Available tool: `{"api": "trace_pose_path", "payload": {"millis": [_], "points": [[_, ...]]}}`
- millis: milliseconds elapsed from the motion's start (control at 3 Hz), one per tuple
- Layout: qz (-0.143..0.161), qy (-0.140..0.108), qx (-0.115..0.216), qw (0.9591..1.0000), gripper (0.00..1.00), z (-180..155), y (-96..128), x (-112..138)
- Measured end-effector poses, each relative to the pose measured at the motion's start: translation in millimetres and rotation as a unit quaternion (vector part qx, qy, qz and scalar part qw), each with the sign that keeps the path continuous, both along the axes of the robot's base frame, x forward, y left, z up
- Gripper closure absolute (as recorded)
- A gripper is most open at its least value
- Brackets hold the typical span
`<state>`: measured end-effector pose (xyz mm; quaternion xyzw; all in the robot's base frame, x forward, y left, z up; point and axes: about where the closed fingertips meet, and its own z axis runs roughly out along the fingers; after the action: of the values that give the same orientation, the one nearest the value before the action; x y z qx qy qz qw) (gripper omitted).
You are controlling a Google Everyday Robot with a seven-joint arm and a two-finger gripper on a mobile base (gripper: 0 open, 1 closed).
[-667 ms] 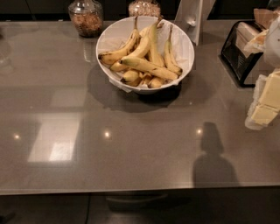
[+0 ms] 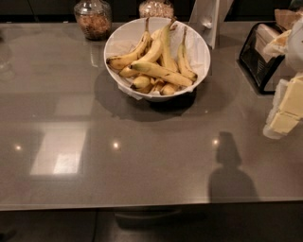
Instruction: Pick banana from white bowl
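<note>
The white bowl point(image 2: 118, 41) stands at the back middle of the grey table, lined with crumpled white paper and holding several bananas. The banana point(image 2: 162, 73), long and nearly straight with a dark pointed tip, lies across the top of the pile, running from left to lower right. More curved bananas with brown stems lean behind it, and short stubby ones lie under it. My gripper point(image 2: 286, 109) shows as cream-white blocks at the right edge of the view, well to the right of the bowl and apart from it.
Two glass jars point(image 2: 93, 18) point(image 2: 156, 8) with brown contents stand behind the bowl. A white upright stand point(image 2: 208, 16) is at the bowl's back right. A black wire holder point(image 2: 258, 53) with packets sits at the far right. The table's front edge point(image 2: 142, 204) runs along the bottom.
</note>
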<state>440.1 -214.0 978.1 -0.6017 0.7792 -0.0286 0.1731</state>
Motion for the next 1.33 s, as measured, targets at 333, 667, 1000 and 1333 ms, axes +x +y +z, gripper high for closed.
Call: {"api": "trace_pose_path", "payload": {"millis": [333,667,1000,1333], "points": [[0.01,-0.019,0.053,0.9984,0.0,-0.3,15.4,9.3],[0.028,-0.042,0.143,0.9885,0.0,1.0,45.0,29.6],[0.05,-0.053,0.226,0.9713,0.0,4.1,82.4,59.4],[0.056,-0.05,0.297,0.9519,0.0,-1.2,119.2,97.4]]}}
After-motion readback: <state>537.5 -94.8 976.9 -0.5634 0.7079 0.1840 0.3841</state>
